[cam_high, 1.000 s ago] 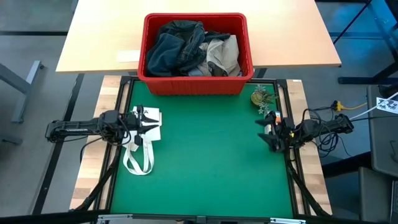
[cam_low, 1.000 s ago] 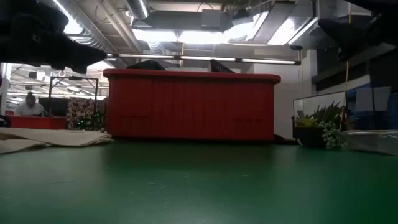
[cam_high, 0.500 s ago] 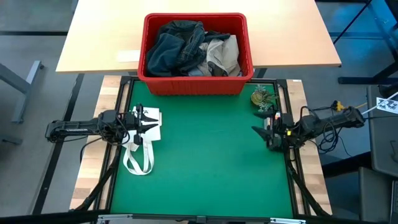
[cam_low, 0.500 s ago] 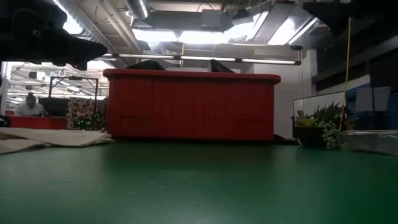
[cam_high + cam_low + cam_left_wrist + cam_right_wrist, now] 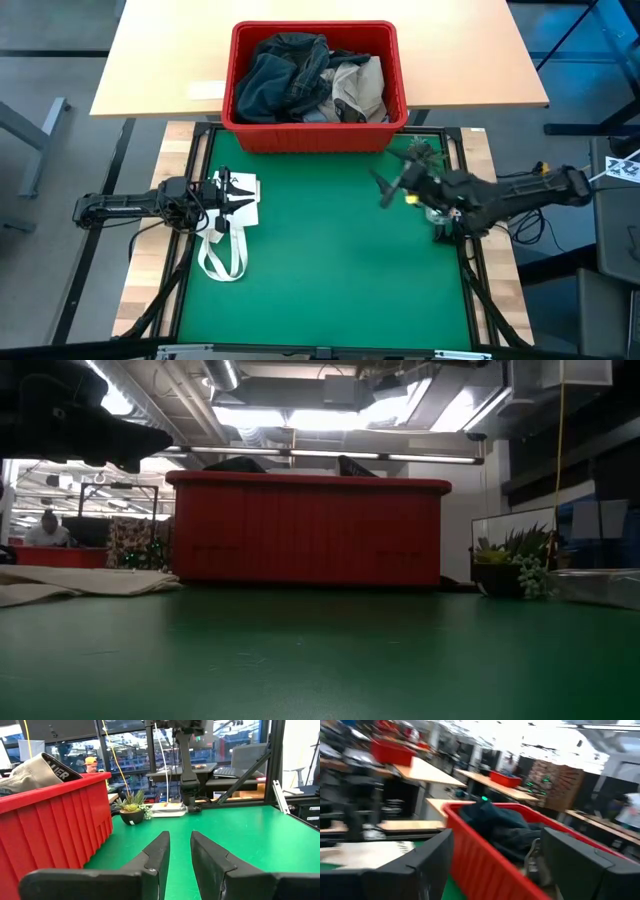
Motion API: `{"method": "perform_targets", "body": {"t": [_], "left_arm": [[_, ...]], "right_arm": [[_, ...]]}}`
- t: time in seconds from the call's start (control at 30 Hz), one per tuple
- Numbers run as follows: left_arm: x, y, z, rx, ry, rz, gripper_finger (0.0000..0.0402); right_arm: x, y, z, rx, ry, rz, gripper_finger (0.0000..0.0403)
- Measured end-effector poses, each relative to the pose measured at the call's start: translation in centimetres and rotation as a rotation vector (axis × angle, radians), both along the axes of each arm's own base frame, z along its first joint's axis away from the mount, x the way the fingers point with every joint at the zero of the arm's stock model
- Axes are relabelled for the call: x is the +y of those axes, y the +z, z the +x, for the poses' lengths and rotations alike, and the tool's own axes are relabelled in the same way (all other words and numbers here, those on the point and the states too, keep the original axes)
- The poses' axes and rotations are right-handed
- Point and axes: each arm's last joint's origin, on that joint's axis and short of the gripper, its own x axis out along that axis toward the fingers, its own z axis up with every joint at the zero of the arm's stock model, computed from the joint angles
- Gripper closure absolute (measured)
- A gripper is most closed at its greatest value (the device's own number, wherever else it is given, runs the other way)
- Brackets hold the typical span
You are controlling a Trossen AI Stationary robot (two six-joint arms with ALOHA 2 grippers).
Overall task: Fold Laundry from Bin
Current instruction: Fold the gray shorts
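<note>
Near bin (image 5: 315,135), R gripper (image 5: 385,190) open; L gripper (image 5: 235,197) idle.

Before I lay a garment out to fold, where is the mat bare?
The green mat is bare across its middle and near half, between the white tote bag and the right gripper. It is crowded at the far edge: the red bin, the small plant.

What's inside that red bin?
The bin holds a heap of laundry: dark navy pieces on the left and top, a beige piece on the right, a bit of grey at the front. Whatever lies underneath the heap is covered.
</note>
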Motion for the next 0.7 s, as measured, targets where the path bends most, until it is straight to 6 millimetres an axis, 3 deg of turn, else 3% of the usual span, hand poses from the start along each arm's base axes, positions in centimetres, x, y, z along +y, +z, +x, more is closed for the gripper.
{"method": "perform_targets", "body": {"t": [0.37, 0.7], "left_arm": [[0.0, 0.0, 0.0, 0.0, 0.0, -0.001, 0.0328], [0.0, 0.0, 0.0, 0.0, 0.0, -0.001, 0.0328]], "right_arm": [[-9.0, 0.3, 4.1, 0.203, -0.14, 0.1, 0.0107], [-16.1, -1.3, 4.1, 0.252, -0.262, 0.149, 0.0107]]}}
